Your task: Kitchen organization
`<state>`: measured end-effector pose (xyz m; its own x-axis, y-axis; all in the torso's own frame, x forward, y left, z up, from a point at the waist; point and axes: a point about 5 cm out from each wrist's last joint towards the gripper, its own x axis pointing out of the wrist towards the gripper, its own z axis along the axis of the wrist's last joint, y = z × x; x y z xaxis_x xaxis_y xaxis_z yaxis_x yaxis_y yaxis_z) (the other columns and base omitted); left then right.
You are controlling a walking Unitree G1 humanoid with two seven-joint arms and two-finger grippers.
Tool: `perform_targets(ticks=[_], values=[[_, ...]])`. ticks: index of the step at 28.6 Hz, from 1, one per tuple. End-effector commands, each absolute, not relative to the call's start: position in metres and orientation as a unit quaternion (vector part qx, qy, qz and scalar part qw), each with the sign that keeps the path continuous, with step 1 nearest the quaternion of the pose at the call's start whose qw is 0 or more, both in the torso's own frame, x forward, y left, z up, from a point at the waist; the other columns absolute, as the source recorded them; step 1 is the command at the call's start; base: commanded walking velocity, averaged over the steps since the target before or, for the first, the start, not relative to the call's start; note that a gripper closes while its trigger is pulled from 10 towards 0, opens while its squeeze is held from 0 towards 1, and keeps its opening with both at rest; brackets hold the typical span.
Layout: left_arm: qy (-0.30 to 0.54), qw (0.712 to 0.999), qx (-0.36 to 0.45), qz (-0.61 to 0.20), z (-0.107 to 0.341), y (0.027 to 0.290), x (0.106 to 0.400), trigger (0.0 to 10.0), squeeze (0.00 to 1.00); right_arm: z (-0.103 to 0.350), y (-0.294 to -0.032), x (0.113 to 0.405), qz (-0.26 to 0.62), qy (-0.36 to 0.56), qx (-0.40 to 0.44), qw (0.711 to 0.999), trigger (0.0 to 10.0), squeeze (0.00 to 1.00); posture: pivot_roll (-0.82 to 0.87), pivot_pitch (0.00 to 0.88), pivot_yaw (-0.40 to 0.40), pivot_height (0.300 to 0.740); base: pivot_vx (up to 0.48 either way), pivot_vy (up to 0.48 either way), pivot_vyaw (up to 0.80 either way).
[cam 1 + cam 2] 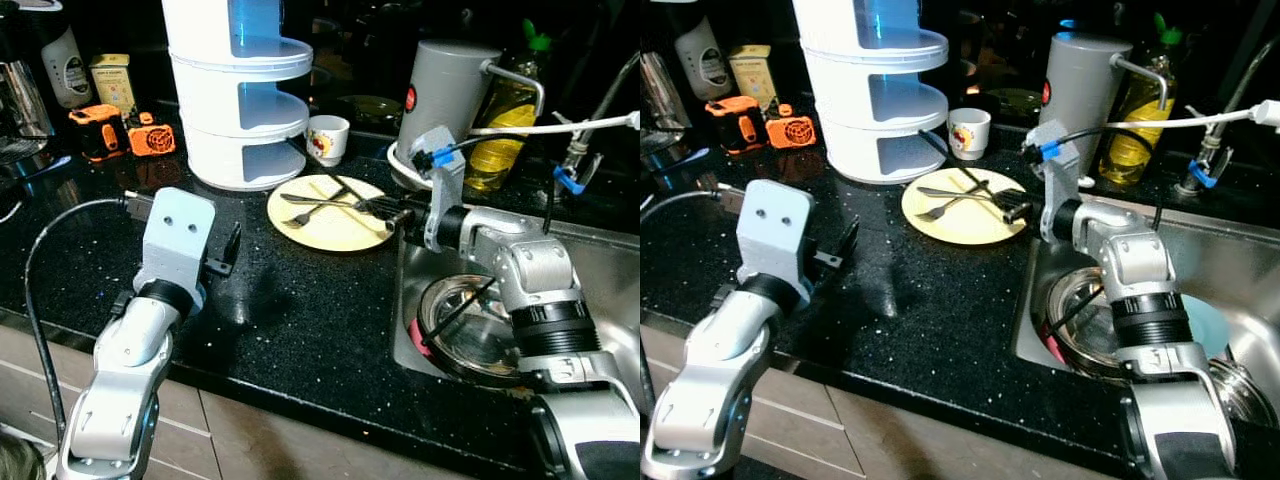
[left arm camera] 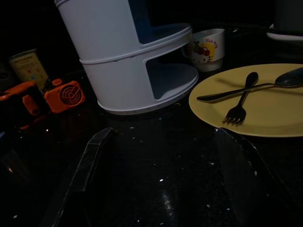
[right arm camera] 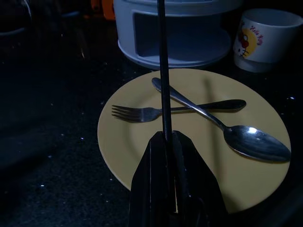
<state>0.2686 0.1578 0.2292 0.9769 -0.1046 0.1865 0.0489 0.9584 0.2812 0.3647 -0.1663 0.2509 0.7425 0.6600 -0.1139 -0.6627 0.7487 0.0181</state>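
Over the yellow plate (image 3: 189, 137) beside the sink (image 1: 600, 260), the right gripper (image 3: 166, 142) held its fingers clamped on a thin black utensil (image 3: 163, 71), its stem reaching out nearly level toward the white tiered rack (image 1: 240, 90). A fork (image 3: 137, 113) and spoon (image 3: 246, 142) lay crossed on the plate. The left gripper (image 2: 165, 156) hovered over bare countertop (image 1: 300, 320), fingers apart. To do the step well, the utensil probably needed lifting straight, clear of the cutlery, with a steady grip. A cartoon-cat cup (image 2: 208, 45) showed the writing "Hello Kitty".
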Motion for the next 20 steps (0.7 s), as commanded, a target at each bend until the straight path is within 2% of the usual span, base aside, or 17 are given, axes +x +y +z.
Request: perform_targets(ticks=[1,12,16,20], values=[[-0.097,0.985,0.135,-0.042,0.227,0.158,0.270,10.0,0.00,0.248,-0.174,0.359,0.359,0.057,0.005,0.932,0.0,0.00,0.09,0.000,-0.062,0.740,0.000,0.000,-0.70],[-0.098,0.985,0.133,-0.050,0.227,0.154,0.273,10.0,0.00,0.245,-0.190,0.346,0.374,0.053,0.016,0.926,0.0,0.00,0.08,0.000,-0.052,0.740,0.000,0.000,-0.78],[-0.099,0.985,0.132,-0.054,0.227,0.153,0.274,10.0,0.00,0.241,-0.202,0.346,0.344,0.074,-0.014,0.936,0.0,0.00,0.07,0.000,-0.052,0.740,0.000,0.000,-0.78],[-0.100,0.985,0.131,-0.055,0.227,0.152,0.274,10.0,0.00,0.233,-0.201,0.350,0.318,0.097,-0.029,0.943,0.0,0.00,0.07,0.000,-0.052,0.740,0.000,0.000,-0.78]])
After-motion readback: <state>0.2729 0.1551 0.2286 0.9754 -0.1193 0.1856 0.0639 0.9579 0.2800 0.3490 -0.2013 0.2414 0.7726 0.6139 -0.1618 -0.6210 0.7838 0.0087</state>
